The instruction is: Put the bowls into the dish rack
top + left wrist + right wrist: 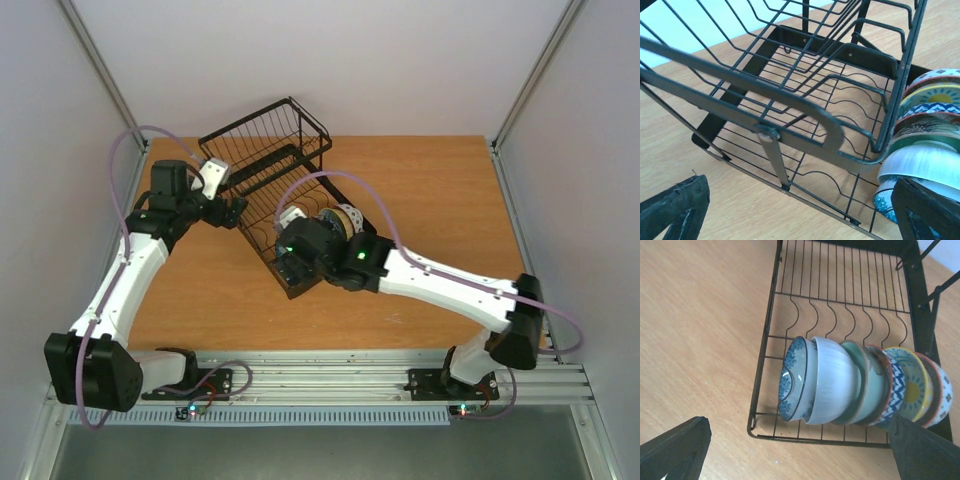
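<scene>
The black wire dish rack [262, 160] stands at the back middle of the table. Several bowls [340, 221] stand on edge in a tight row in its lower slots. In the right wrist view the row runs from a blue patterned bowl [794, 380] through a white ribbed one [832, 382], a mint green one [860, 377] and a yellow-centred one [912, 390]. My right gripper [800, 455] hovers open and empty over the rack's near end [290, 262]. My left gripper [800, 220] is open and empty beside the rack's left side [237, 212].
The raised basket section [790, 55] fills the top of the left wrist view, with the bowls [930, 125] at its right. White walls enclose the wooden table [440, 200] on three sides. Bare wood lies to the right and in front of the rack.
</scene>
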`<action>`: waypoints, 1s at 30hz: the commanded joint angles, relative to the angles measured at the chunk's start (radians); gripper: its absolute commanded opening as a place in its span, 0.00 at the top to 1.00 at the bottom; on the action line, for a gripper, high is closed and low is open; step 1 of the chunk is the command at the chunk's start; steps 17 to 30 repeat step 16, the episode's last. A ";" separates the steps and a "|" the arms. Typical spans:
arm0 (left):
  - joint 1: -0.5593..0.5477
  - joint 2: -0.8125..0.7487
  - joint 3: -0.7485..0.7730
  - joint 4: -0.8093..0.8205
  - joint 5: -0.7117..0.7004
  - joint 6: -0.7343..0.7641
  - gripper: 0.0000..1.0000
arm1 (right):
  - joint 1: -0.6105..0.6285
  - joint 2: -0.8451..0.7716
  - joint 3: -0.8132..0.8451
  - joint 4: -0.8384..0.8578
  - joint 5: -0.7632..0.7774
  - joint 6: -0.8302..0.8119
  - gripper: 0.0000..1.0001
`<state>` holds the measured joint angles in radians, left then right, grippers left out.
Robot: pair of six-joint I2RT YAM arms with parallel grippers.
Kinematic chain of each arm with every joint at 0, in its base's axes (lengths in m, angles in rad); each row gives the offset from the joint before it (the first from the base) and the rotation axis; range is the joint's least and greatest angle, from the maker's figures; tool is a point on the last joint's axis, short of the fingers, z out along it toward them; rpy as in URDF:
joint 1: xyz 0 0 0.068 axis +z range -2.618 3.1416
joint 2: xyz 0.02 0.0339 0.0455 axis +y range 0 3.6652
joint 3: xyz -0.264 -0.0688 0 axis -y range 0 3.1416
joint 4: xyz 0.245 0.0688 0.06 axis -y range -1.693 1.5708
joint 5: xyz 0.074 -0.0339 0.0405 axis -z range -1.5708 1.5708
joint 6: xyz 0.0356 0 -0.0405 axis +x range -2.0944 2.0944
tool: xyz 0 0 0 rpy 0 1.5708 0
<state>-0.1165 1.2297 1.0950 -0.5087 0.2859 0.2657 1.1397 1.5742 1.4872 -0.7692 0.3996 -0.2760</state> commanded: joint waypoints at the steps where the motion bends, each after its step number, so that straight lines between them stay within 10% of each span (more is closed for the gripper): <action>1: 0.079 -0.012 0.010 -0.012 0.170 -0.015 0.01 | 0.005 -0.108 -0.077 0.028 -0.007 0.041 0.01; 9: 0.242 -0.106 -0.044 -0.004 0.324 -0.030 0.01 | 0.002 -0.263 -0.215 0.024 0.048 0.172 0.01; 30: 0.255 -0.168 -0.161 -0.090 0.378 0.050 0.01 | 0.002 -0.391 -0.321 0.054 0.062 0.221 0.01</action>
